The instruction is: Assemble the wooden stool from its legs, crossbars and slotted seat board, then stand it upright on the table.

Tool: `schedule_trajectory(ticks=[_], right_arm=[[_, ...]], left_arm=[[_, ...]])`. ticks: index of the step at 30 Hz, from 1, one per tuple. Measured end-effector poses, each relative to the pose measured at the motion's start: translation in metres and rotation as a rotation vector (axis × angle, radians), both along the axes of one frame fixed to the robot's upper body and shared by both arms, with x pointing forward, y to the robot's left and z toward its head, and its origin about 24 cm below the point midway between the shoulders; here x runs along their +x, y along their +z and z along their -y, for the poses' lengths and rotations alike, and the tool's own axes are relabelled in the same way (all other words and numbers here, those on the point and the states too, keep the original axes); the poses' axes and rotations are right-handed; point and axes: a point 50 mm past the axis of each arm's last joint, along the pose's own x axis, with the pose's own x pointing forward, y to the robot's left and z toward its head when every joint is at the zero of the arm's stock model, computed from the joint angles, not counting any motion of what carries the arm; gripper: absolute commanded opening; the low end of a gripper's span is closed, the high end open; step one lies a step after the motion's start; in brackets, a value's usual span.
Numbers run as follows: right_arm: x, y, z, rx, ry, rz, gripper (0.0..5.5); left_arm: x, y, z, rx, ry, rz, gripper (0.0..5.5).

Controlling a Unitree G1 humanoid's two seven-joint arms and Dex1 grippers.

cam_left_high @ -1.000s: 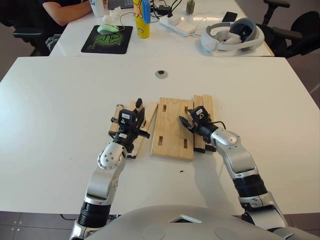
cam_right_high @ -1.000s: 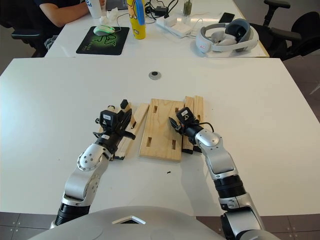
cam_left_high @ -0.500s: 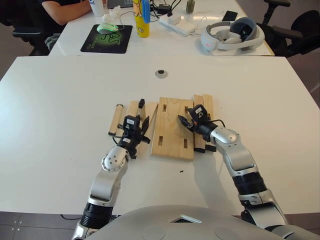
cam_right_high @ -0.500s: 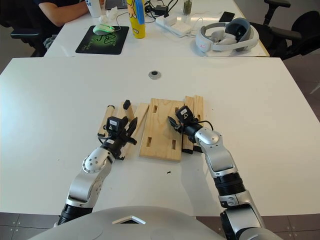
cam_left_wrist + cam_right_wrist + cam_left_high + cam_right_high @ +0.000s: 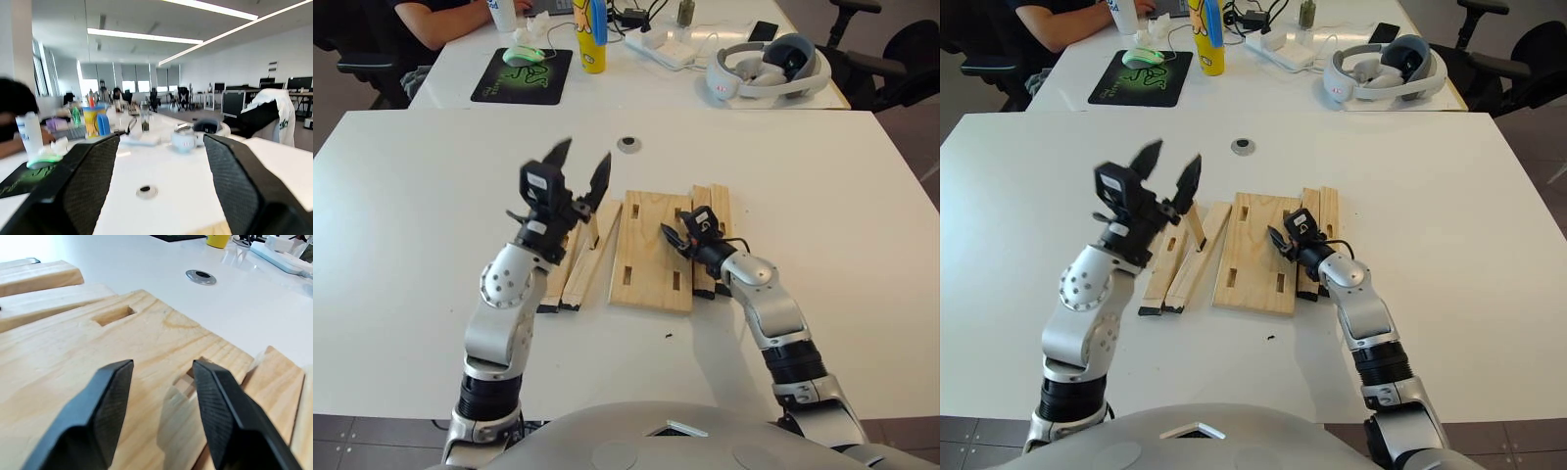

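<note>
A: How much free room is there around the parts?

B: Plenty. The white table (image 5: 431, 196) is bare to the left, right and front of the wood, and its far edge lies well beyond the round grommet (image 5: 628, 146). The seat board (image 5: 653, 252) lies flat near the middle with 4 slots facing up. A group of wooden sticks (image 5: 578, 266), all flat but one that stands upright, is just beside its left edge, and more wooden pieces (image 5: 716, 208) lie just beside its right edge.

A: And the grippers?

B: The left gripper (image 5: 582, 157) is up in the air above the sticks. Its 2 fingers are spread wide, with nothing between them. The right gripper (image 5: 161, 372) sits low over the board's right side near a slot, with a moderate gap and nothing held. I cannot tell whether its tips touch the wood.

A: What's behind?

B: A second desk, apart from the table, carries a mouse pad (image 5: 524, 78), a yellow bottle (image 5: 593, 39) and a headset (image 5: 769, 67). Beyond it is an open office with strip lights.

A: What has changed from 0.5 s ago?

B: The left gripper was then down among the sticks. It has risen clear of them and its fingers have spread wider. The right gripper has stayed at the board.
</note>
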Motion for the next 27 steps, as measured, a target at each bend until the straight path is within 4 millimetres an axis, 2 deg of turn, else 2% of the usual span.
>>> schedule_trajectory(ticks=[4,6,11,15,19,23,27], right_arm=[[0.001,-0.001,-0.001,0.017,-0.018,0.011,2.25],[0.003,0.000,-0.002,0.021,-0.029,0.018,2.25],[0.006,0.000,-0.005,0.033,-0.030,0.020,2.25],[0.006,0.000,-0.006,0.032,-0.031,0.024,2.25],[0.006,-0.001,-0.007,0.025,-0.031,0.026,2.25],[0.006,-0.002,-0.007,0.023,-0.031,0.024,2.25],[0.006,-0.002,-0.007,0.022,-0.026,0.024,2.25]], left_arm=[[0.011,0.032,0.002,-0.049,-0.047,0.025,2.33],[0.021,0.035,0.007,-0.054,-0.088,-0.053,2.03],[0.043,0.012,0.013,0.016,-0.141,-0.325,1.26],[0.047,0.004,0.006,0.067,-0.141,-0.387,0.66],[0.048,0.004,0.005,0.076,-0.142,-0.383,0.04],[0.051,0.010,0.008,0.030,-0.142,-0.347,0.02],[0.052,0.031,0.013,-0.037,-0.149,-0.244,0.02]])
